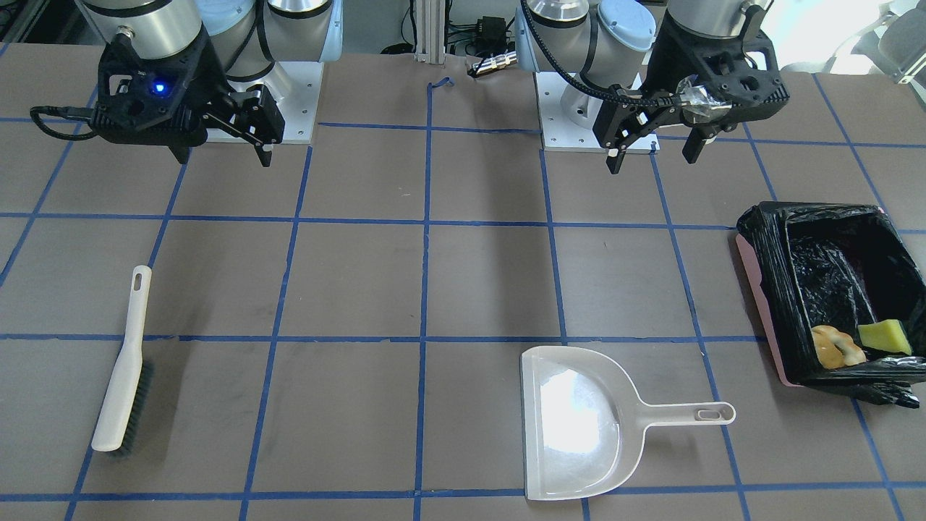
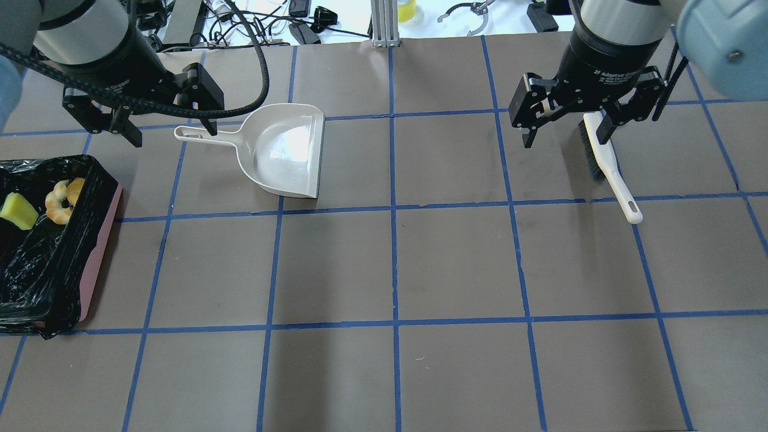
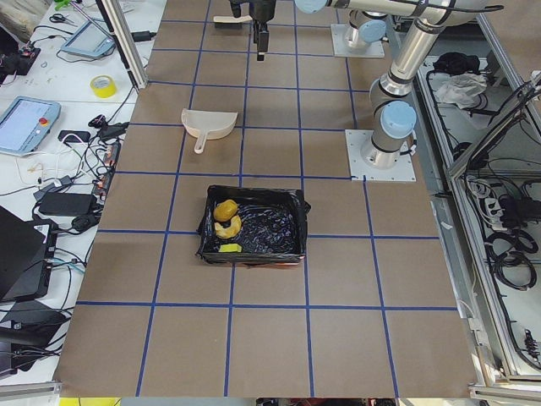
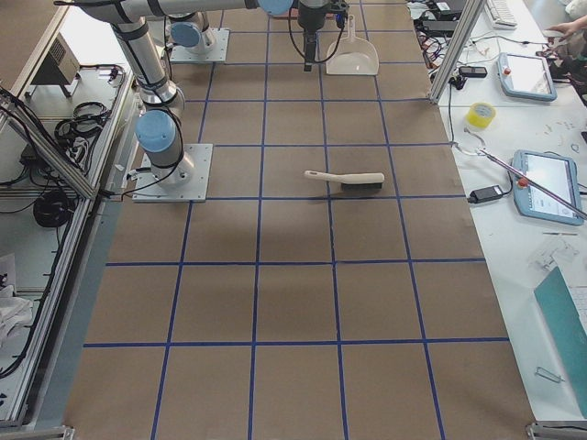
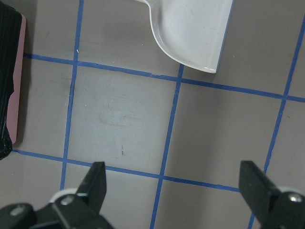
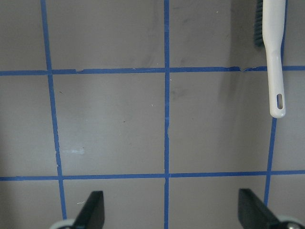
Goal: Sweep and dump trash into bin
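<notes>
The bin, pink with a black bag liner, stands at the table's left end; it also shows in the front view. Inside it lie the golden-brown lump, the pale crescent slice and the yellow sponge piece. The white dustpan lies flat and empty on the table. The white brush lies flat on the right side. My left gripper hangs open and empty above bare table on my side of the dustpan. My right gripper hangs open and empty just left of the brush.
The brown table has a grid of blue tape lines. Cables and an aluminium post sit beyond its far edge. The arm base plates are at the robot's side.
</notes>
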Motion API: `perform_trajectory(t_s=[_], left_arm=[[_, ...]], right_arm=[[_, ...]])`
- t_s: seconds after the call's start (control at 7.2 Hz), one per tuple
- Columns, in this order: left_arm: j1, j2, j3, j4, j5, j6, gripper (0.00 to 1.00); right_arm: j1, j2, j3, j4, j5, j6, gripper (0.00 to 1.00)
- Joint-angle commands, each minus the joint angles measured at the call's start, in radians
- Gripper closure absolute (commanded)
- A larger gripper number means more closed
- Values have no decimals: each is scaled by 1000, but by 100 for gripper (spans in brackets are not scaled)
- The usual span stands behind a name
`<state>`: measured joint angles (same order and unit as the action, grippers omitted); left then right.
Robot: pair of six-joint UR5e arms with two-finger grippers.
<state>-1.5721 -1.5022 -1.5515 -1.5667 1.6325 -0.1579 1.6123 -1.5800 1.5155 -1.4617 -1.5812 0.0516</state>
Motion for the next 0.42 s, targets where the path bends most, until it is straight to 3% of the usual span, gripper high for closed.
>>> perform_trajectory(t_s=[0.0, 0.28], left_arm=[[0, 0, -4, 0, 4, 3, 0], [1, 0, -4, -3, 7, 11, 0]], right_arm=[[0, 0, 0, -2, 4, 1, 0], [0, 0, 0, -2, 3, 1, 0]])
